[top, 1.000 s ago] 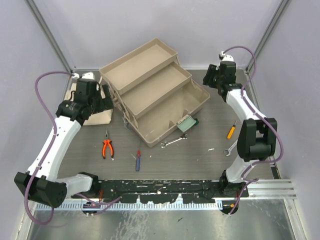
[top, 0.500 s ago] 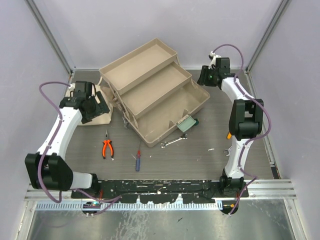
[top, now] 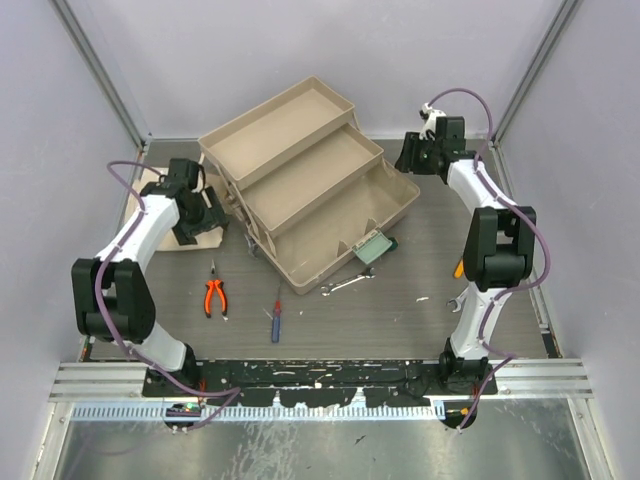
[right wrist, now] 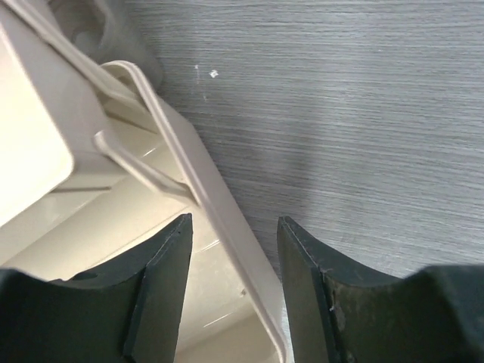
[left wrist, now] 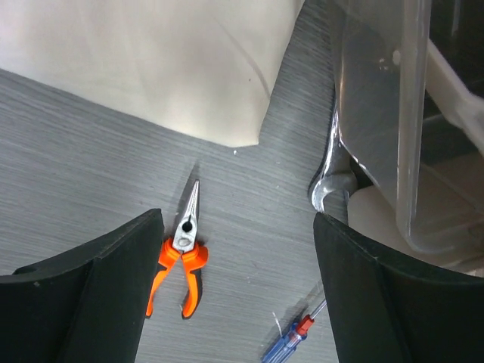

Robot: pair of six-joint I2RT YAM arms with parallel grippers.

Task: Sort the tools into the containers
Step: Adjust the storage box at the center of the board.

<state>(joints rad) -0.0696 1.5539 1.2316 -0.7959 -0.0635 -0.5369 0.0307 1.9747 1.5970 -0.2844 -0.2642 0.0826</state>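
Toolbox [top: 330, 258]: trays [top: 300, 178] look bare, though view coarse. Pliers [top: 214, 297], screwdriver [top: 275, 320], wrench [top: 347, 284] lie on table in front of it. Left gripper [left wrist: 238, 219] left of it, spread wide, empty. Right gripper [right wrist: 233, 223] half-spread above its rim, gripping nothing.

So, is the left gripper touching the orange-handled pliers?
Apart. The top view shows a plain gap between the left gripper and the pliers lying nearer the bases.

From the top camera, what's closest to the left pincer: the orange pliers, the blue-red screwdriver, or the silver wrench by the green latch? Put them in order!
From the left pincer:
1. Orange pliers, just below it, toward the arm bases.
2. Blue-red screwdriver, right of the pliers.
3. Silver wrench, farther right, under the green latch.
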